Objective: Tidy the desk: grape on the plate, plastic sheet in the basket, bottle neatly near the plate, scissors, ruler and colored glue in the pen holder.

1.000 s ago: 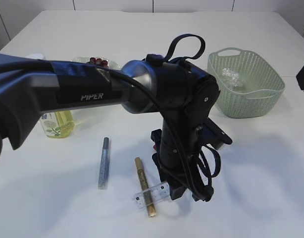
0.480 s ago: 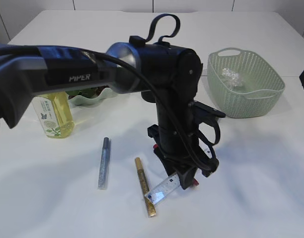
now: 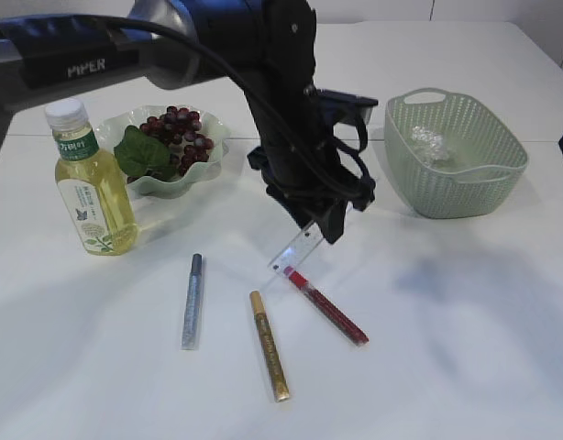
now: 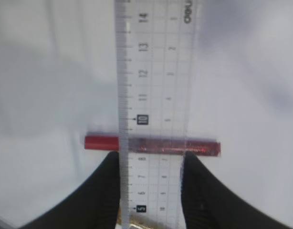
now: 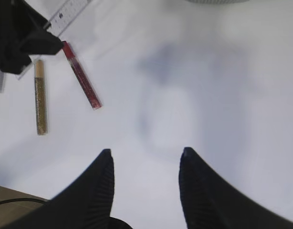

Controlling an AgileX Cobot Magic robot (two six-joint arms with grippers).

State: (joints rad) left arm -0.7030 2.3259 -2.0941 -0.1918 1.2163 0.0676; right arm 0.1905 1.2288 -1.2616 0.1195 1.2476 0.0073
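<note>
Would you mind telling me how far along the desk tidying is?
Done: grapes on the plate, plastic sheet in the basket, bottle beside the plate. In hand: the left end effector holds the ruler lifted. Left: three glue pens on the table; no scissors or pen holder in view.

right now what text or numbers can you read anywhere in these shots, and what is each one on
"PIPER": on the left arm, exterior view.
"14", "13", "12", "11", "10": along the clear ruler held in the left gripper jaws, left wrist view.
Bottle label: print too small to read.
Printed word at the ruler's top edge: cut off, unreadable.
</note>
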